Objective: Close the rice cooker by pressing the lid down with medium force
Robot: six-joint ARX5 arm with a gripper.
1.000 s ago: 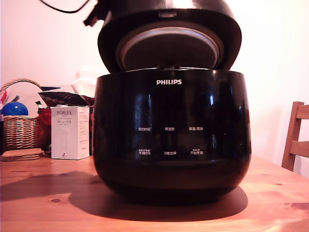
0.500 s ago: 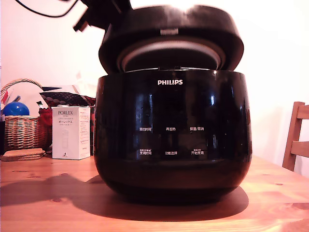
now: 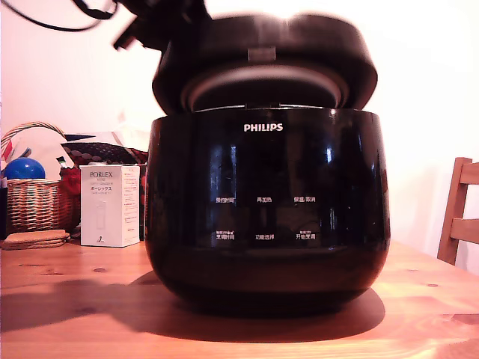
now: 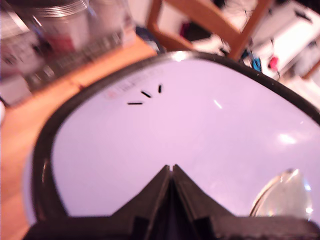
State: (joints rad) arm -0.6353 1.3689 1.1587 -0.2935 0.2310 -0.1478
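Wooden tabletop carries the large glossy black rice cooker, centred. Its round black lid stands partly raised. My end effector, jaws closed together and holding nothing, rests on the lid top. Next: firm downward press until latched. Legible: "PHILIPS"; "PORLEX" on the white box.

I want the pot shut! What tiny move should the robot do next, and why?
Probably keep pushing straight down: the glossy black round lid is only partly lowered, a gap showing above the big black Philips rice cooker, and the gripper, jaws together, is on its top.
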